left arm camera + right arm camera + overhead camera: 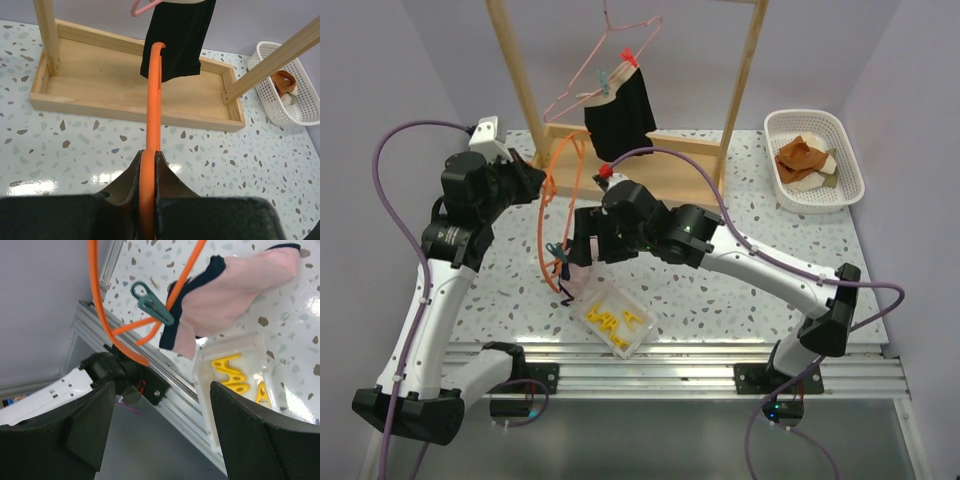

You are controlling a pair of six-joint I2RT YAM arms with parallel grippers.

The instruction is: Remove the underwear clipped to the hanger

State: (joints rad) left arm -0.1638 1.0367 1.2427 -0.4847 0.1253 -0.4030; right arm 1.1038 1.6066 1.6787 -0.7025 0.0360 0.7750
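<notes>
The left gripper (148, 167) is clamping its fingers tight on the wire of the orange hanger (154, 100), which is running straight out ahead of it. By my reading, it is acting as an anchor, keeping the hanger off the table and steady so the other arm can work at the clips.

The right gripper (161, 405) is standing wide open and gripping nothing; both fingers are spread apart with bare space between them. Just ahead of it and slightly toward its right finger, the pale pink brief with navy trim (240, 285) is hanging slack from the orange hanger, above the speckled table and beside a clear tray (207, 390) holding yellow clips (230, 375). A teal clip (152, 305) is sitting on the orange wire ahead of the open fingers, right at the brief's navy edge. Whether it is biting the fabric or only lying against it, I cannot tell.

The black brief (177, 40) is hanging well beyond the left gripper, higher up, pinned to a pink hanger (137, 10) on the wooden rack (125, 80) — looking already dealt with. So the task is looking roughly half done at best, and the teal clip needs checking first.
</notes>
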